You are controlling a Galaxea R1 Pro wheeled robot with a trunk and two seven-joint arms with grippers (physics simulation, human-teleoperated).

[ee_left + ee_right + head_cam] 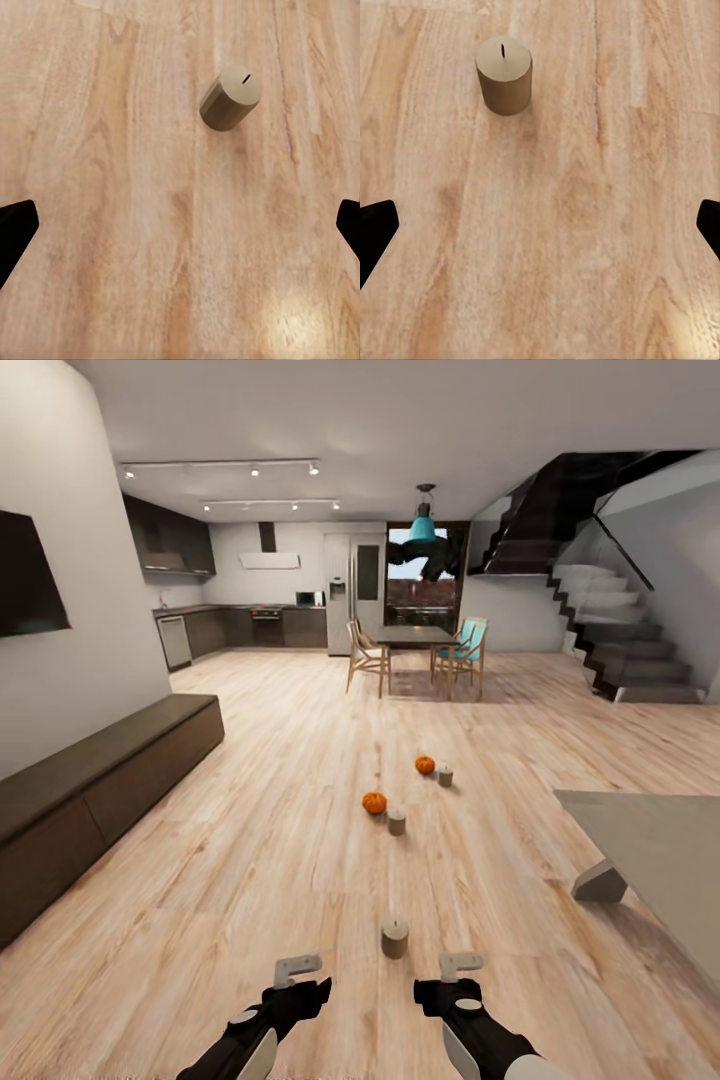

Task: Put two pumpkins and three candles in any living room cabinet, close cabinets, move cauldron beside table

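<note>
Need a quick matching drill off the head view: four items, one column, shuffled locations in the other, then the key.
Items:
1. nearest candle
2. far pumpkin
3. cabinet
4. coffee table

Locations:
A. along the left wall
B. floor, just ahead of the left gripper and right gripper
C. right edge of view
D. floor, beside the farthest candle

Pairs: 1-B, 2-D, 3-A, 4-C

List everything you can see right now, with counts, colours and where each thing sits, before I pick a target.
candles: three, beige-grey, on the floor; nearest between the grippers, next, farthest
pumpkins: two, orange, on the floor, one beside the middle candle, one beside the farthest
cabinet: one, dark brown, along the left wall, closed
table: one, grey-beige, right
dining table: one, dark, far end, with chairs
left gripper: black, open
right gripper: black, open
</note>
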